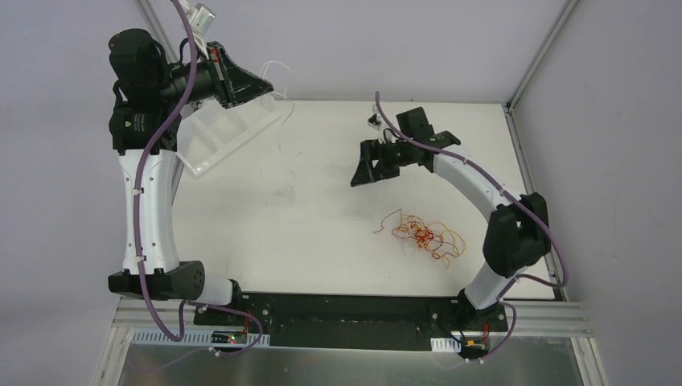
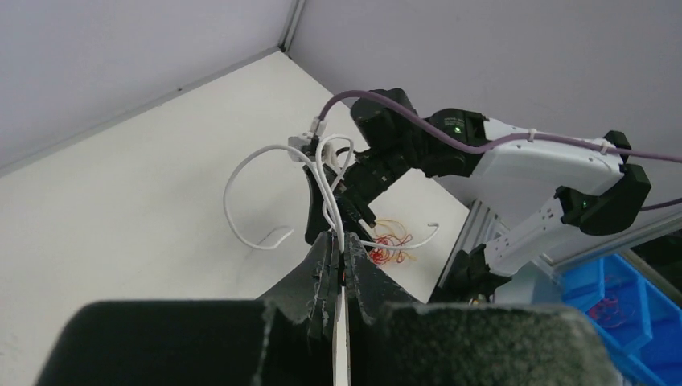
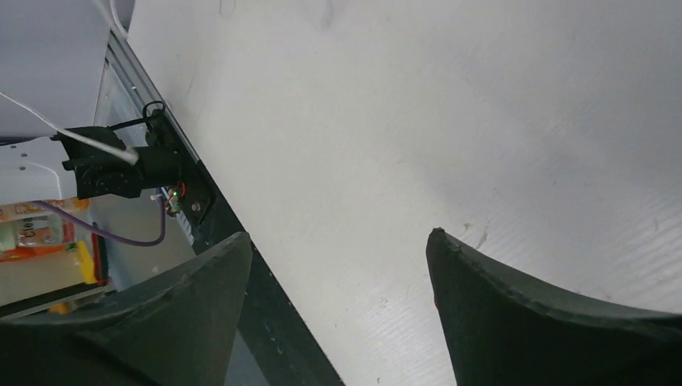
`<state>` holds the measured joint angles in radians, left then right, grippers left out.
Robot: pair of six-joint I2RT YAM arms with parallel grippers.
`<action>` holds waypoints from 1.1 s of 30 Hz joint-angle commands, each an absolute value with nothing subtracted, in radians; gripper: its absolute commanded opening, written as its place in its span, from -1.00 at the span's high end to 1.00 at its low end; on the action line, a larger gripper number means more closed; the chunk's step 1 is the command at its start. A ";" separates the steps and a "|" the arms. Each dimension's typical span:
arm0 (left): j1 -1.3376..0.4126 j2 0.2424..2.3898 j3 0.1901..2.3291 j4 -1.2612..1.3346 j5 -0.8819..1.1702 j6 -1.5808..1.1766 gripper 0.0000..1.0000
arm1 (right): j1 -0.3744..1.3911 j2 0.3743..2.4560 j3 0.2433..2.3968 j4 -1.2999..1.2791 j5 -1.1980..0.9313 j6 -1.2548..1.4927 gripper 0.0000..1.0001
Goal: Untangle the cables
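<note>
The cables (image 1: 422, 235) are a small curly tangle of red, orange and yellow wires lying on the white table, right of centre. They also show in the left wrist view (image 2: 388, 244), far below. My left gripper (image 1: 271, 87) is raised at the far left and is shut on a thin white cable (image 1: 277, 68). In its wrist view the gripper (image 2: 342, 241) pinches that white cable (image 2: 241, 161), which loops out beyond the fingertips. My right gripper (image 1: 360, 173) is open and empty. Its wrist view (image 3: 338, 237) shows only bare table between the fingers.
A clear plastic tray (image 1: 221, 133) stands at the back left under the left gripper. A blue bin (image 2: 619, 305) sits off the table beyond the right arm. The table's near edge and black rail (image 3: 233, 233) show in the right wrist view.
</note>
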<state>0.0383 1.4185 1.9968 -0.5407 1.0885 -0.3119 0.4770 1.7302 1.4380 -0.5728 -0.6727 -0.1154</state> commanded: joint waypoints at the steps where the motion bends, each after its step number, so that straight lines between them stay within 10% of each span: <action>1: 0.034 1.382 1.888 -0.353 1.114 -0.507 1.00 | 0.504 1.560 1.303 -0.226 -0.720 -0.027 -0.73; 20: 0.010 1.369 1.824 -0.332 1.012 -0.534 1.00 | 0.683 1.820 1.437 -0.035 -0.545 0.073 -0.81; 33: 0.189 1.542 1.936 -0.867 0.450 0.209 1.00 | 0.608 1.723 1.349 -0.248 -0.559 -0.015 -0.78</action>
